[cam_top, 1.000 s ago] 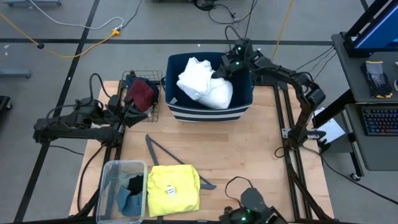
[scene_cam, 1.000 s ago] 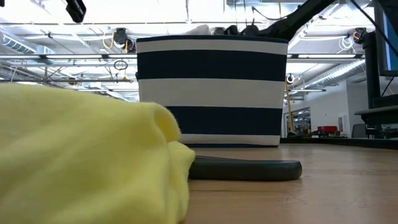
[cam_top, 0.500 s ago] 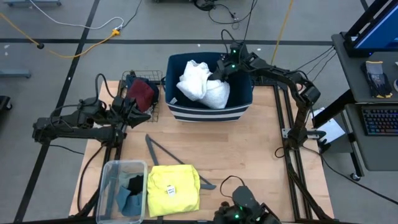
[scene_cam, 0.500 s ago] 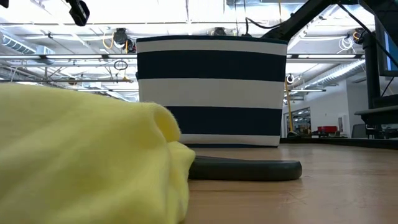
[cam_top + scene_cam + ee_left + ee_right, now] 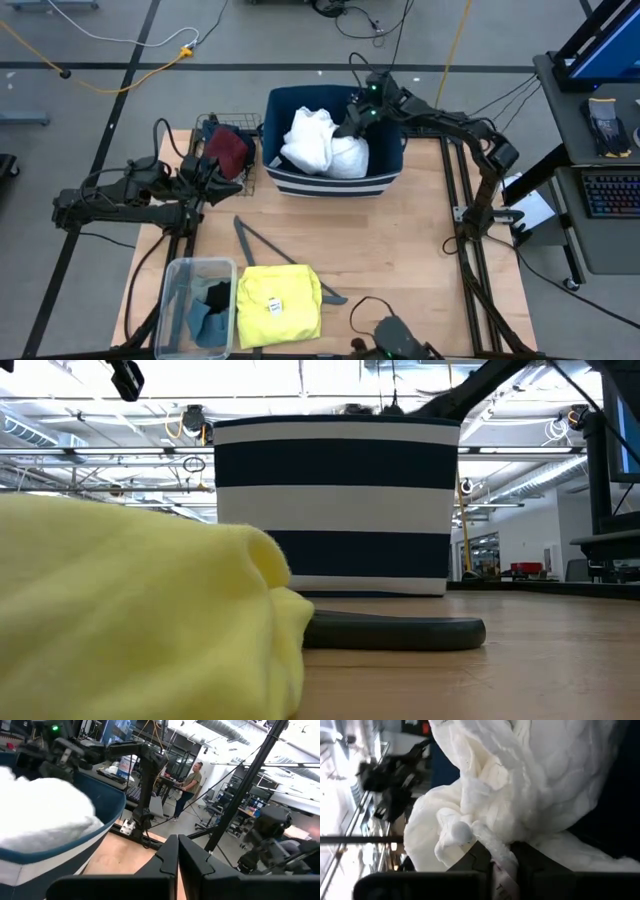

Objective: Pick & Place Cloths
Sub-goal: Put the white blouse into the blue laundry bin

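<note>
From above, the right tool (image 5: 352,122) has sunk deeper into the navy-and-white striped basket (image 5: 330,180) than a second ago, pressing the white shirt (image 5: 318,143) down; the shirt's crumpled mound now lies lower and more to the basket's left side. The left tool (image 5: 226,178) waits beside the wire basket (image 5: 252,178) holding the maroon piece (image 5: 229,150), well apart from the right tool. The yellow T-shirt (image 5: 279,303) lies folded flat on the wooden table (image 5: 400,250), next to a clear bin (image 5: 175,290).

At table height, the soft yellow T-shirt (image 5: 140,610) fills the foreground; the striped basket (image 5: 335,505) has shifted slightly left.

The left wrist shows the left tool (image 5: 178,851) with fingers pressed together, holding nothing.

The right wrist shows the right tool (image 5: 501,854) pinching a fold of the puffy, quilted white shirt (image 5: 520,785).
</note>
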